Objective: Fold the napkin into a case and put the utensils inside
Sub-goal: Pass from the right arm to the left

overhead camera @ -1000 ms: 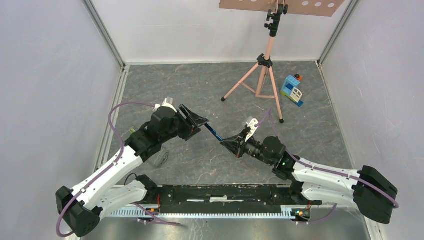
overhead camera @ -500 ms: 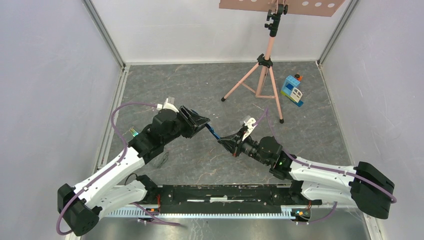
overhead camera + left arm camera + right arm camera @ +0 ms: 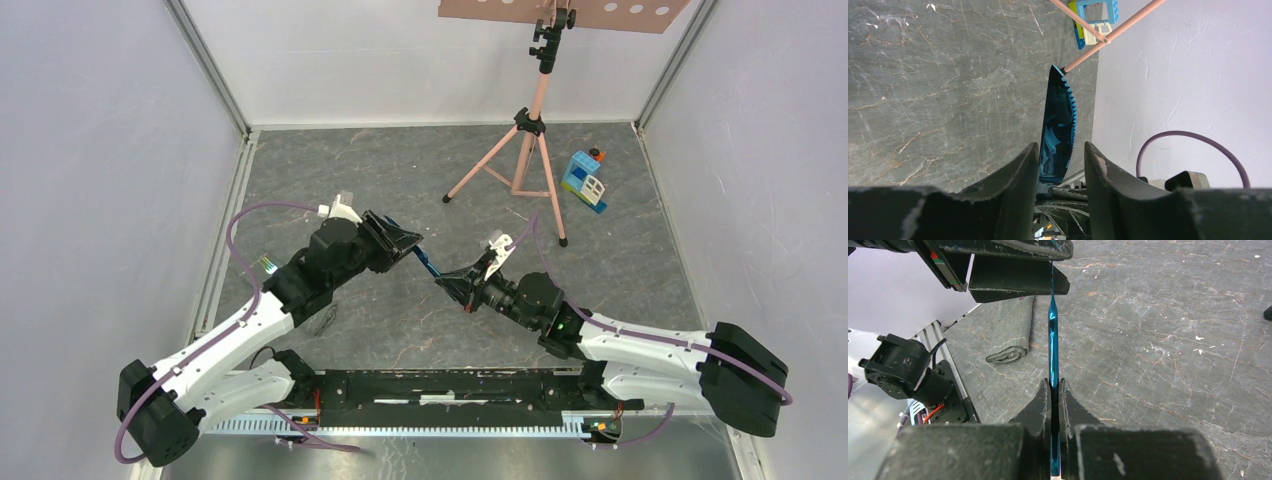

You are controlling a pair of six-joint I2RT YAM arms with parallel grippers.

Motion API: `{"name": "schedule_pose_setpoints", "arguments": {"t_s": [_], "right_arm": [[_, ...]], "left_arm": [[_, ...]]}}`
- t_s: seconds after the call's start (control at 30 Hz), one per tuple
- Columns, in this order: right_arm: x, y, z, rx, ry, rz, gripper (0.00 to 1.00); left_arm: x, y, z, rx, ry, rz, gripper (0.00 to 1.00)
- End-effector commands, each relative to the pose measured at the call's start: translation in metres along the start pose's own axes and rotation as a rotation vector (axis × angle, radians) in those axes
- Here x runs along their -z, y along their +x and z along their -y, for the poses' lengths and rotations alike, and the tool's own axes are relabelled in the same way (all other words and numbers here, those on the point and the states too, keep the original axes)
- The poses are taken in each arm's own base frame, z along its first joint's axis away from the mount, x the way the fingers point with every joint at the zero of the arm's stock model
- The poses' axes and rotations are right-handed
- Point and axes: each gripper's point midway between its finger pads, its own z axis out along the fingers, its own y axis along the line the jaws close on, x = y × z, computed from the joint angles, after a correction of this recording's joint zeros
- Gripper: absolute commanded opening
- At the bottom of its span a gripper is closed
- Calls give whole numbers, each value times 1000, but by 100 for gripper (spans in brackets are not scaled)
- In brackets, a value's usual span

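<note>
From the top camera I log both arms reaching over the grey marbled counter (image 3: 330, 170), tips turned toward each other. The left fingers (image 3: 396, 243) and right fingers (image 3: 458, 284) are near one another but apart. A slim blue knife (image 3: 428, 264) spans the gap between them. A pink tripod (image 3: 529, 122) stands farther back, and a blue-and-white toy house (image 3: 584, 180) sits beyond it near the right wall.

Left wrist camera: the knife shows its flat face and lies lengthwise between the left fingers. Its serrated edge faces one of them, and its tip reaches past both. The left fingers stand parted. A strip of daylight shows between the serrations and the finger on that side. The other edge runs close to its finger, but I cannot confirm contact.

Right wrist camera: the knife is seen edge-on. The right fingers are clamped flat against it on both sides, holding it off the counter. Its far end reaches in between the left fingers. The napkin (image 3: 1013, 327) lies on the counter as a folded strip, below the left fingers and to one side of the knife, not touching it.
</note>
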Motion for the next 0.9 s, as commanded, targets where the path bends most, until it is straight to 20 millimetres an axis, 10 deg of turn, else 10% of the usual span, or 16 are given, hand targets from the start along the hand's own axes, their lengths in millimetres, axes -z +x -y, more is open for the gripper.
{"name": "schedule_pose_setpoints", "arguments": {"t_s": [0.0,0.37,0.63,0.87], "right_arm": [[-9,-43,-16,-22,-38,127,0],[-15,-38,-13,-16,-15,84,0],[-2,-22,17,101,127,-18,71],[25,-2,44,256,211,-105,87]], "left_arm": [[-1,-5,10,-77,56,37,43],[-4,-1,3,-175,28,7,3],[13,-17,-34,-440,-151,-59,2],[66,-110,-94,-589,-498,-1,2]]}}
